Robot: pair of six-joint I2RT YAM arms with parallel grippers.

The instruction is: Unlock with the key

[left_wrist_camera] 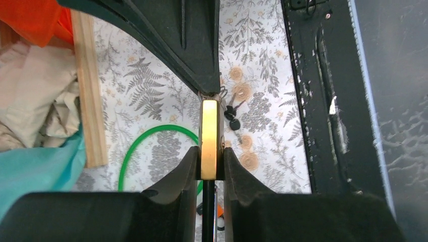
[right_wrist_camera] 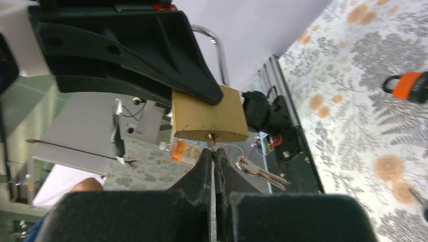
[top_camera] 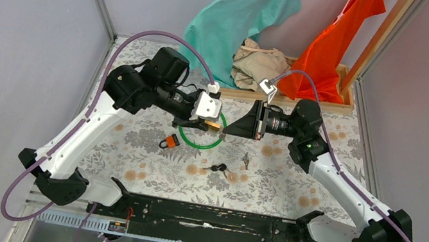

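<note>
Above the middle of the desk [top_camera: 292,185], we see the left gripper [left_wrist_camera: 209,162] clamped on the flat faces of a squat brass padlock [right_wrist_camera: 208,117], which it holds clear of the surface, steel shackle [right_wrist_camera: 216,48] pointing left. To its right, the key [right_wrist_camera: 212,143] sits in the keyhole, pinched by the closed right gripper [right_wrist_camera: 213,160], with a spare key [right_wrist_camera: 262,174] dangling from the ring. We judge the turn calls for a clean wrist roll along the key's axis, with the left grip firm and no sideways push.
</note>
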